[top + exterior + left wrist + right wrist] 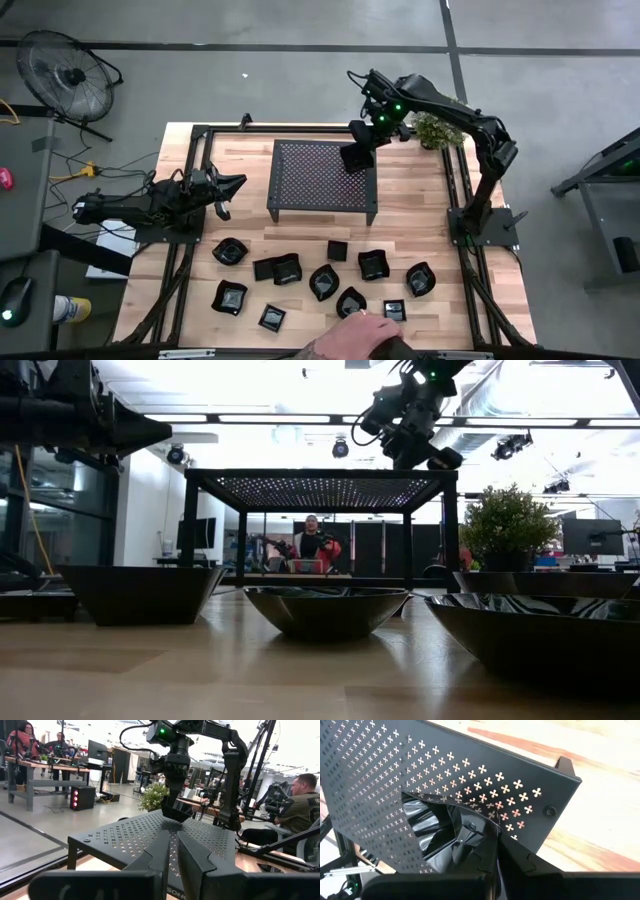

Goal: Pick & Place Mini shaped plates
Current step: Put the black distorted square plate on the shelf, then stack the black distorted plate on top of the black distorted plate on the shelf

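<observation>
A small glossy black square dish sits over the far right corner of the black perforated metal rack, pinched by the right gripper — arm reaching in from the right, angled down. The left gripper waits left of the rack, fingers together. More black dishes lie along the near edge — a hand beside them.

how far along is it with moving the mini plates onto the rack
Done: nothing visibly; no plate rests on the mesh rack yet. In hand: the right gripper holds one square plate just above the rack's far right corner. Left: about eleven plates on the table's near side, where a person's hand reaches in. The left gripper waits shut beside the rack.
</observation>
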